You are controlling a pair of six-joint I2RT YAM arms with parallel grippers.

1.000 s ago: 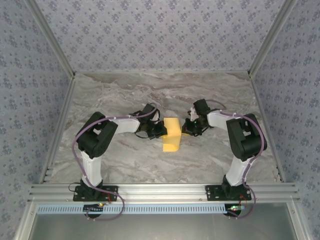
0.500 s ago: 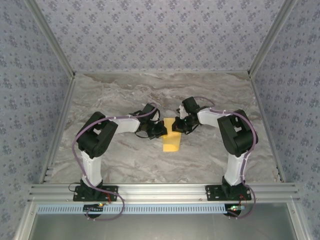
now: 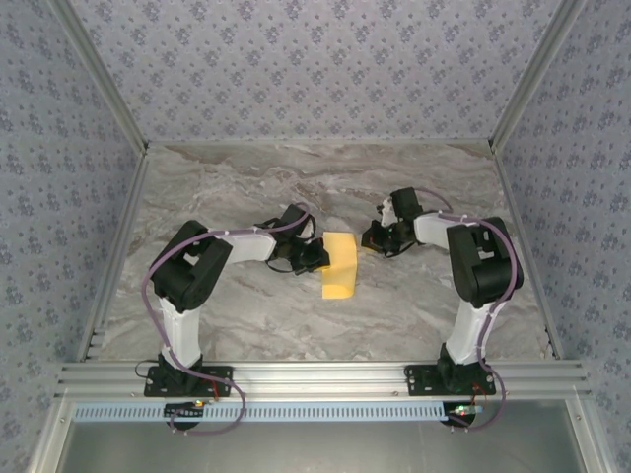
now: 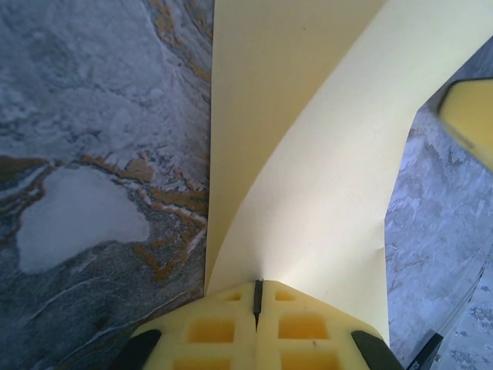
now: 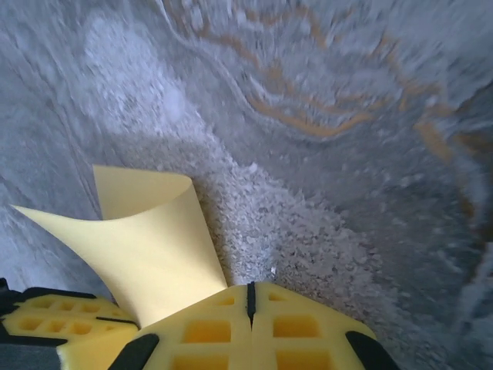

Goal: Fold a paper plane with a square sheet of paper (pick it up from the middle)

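Left hand (image 4: 257, 291): fingers clamped on the near edge of the yellow sheet of paper (image 4: 293, 116). The sheet runs straight ahead of my fingertips, with one layer flat on the marble table (image 4: 92, 92) and a second bowing up in a soft curve. Right hand (image 5: 248, 297): fingers pressed together. A curled flap of the sheet rises just left of them; I cannot tell whether it is pinched.

From above, the paper (image 3: 340, 266) has its left edge tucked under the left gripper (image 3: 317, 258), and it's way too small to tell if the right gripper (image 3: 370, 239) touches it. Left wrist cam: paper runs off the top edge, and there's a blurry yellow blob (image 4: 471, 116) cut off at the right. Right wrist cam: table (image 5: 347, 116) all smeared, paper's base hidden behind the fingers (image 5: 231, 308).
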